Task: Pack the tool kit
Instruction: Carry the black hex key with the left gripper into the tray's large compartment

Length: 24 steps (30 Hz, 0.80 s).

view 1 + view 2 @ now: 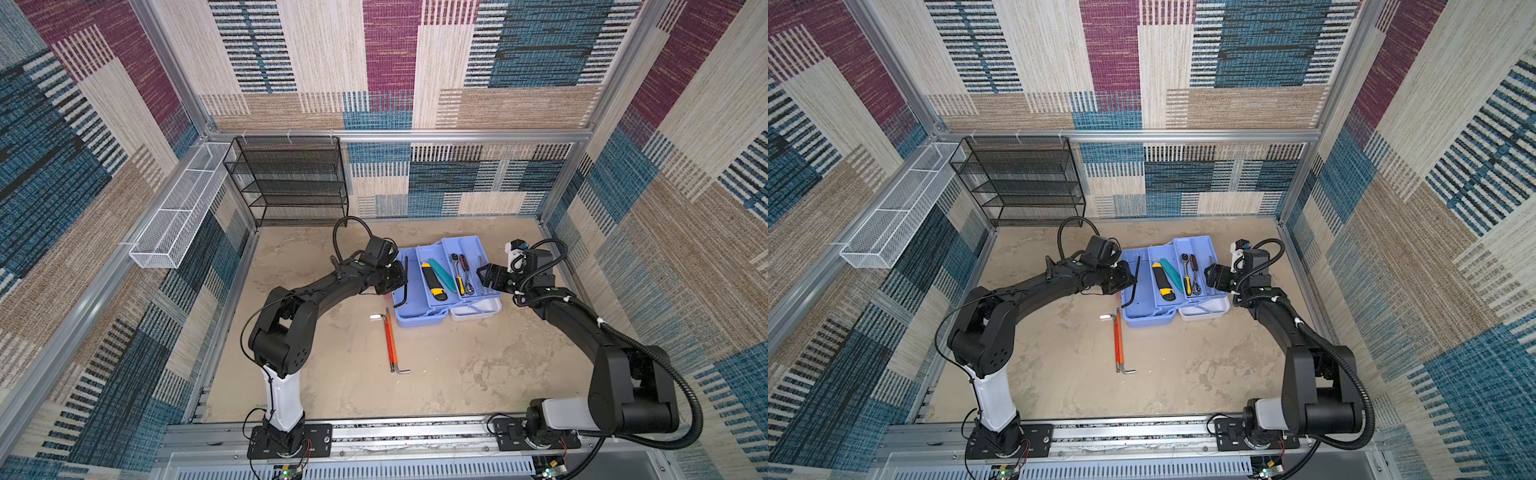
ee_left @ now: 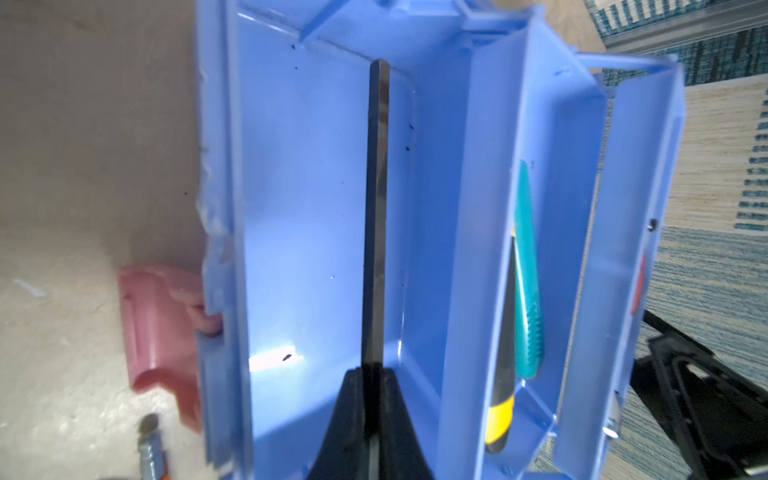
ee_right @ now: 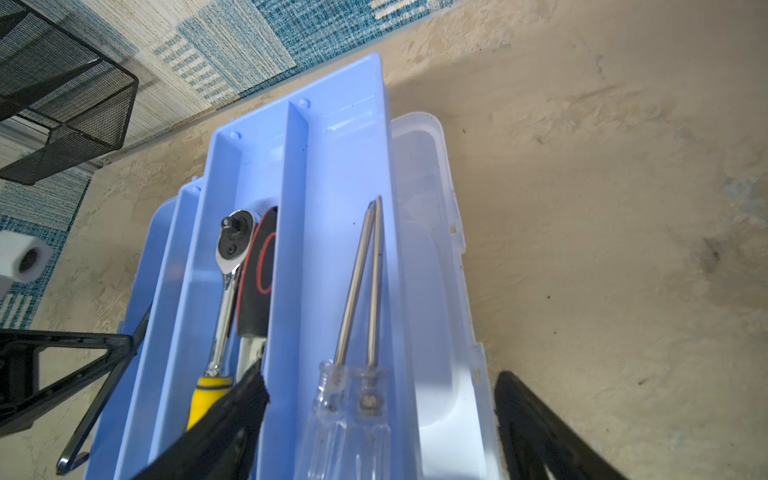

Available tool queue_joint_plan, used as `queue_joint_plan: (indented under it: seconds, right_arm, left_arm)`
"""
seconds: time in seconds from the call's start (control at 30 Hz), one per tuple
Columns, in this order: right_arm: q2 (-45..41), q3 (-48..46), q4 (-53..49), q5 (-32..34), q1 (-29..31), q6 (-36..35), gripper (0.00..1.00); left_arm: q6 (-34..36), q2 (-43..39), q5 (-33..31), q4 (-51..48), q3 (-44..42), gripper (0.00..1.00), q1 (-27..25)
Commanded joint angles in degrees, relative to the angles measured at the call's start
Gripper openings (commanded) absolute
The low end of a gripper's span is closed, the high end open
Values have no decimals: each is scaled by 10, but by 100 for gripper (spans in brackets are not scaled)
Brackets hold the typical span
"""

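The tool kit [image 1: 415, 322] lies open in both top views, a light blue base with fold-out trays and a white lid [image 1: 478, 311]. My left gripper [image 2: 376, 374] is shut on a black hex key [image 2: 378, 208] and holds it over the bare base compartment [image 2: 307, 166]. The pink latch [image 2: 160, 332] hangs outside the base wall. My right gripper [image 3: 382, 415] stands open above the tray holding two clear-handled screwdrivers [image 3: 357, 291]. A ratchet [image 3: 228, 266] lies in the neighbouring slot. A yellow-black utility knife [image 1: 432, 284] and a teal tool [image 1: 441, 274] fill the middle tray.
Orange-sleeved hex keys [image 1: 390, 340] lie on the tan floor in front of the kit. A black wire-mesh shelf rack [image 1: 291, 178] stands at the back left, and a white wire-mesh basket [image 1: 178, 208] hangs on the left wall.
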Motion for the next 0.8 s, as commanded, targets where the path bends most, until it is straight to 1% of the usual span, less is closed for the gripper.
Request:
queue_joint_plan:
  seconds: [0.0,0.2,0.57,0.77]
  right_arm:
    - [-3,-1,16,1,0,-4,88]
    - [-2,-3,18,-1,0,-6,88]
    - [6,-4,21,-4,1,-9,88]
    - [9,-5,21,0,1,-12,88]
  left_arm:
    - [-35,15,-15,23,18,0,0]
    - [-47,23,-19,18,44,0,0]
    - [-79,46,-18,27,29,0,-8]
    - [-73,63,-14,21,43,0,-16]
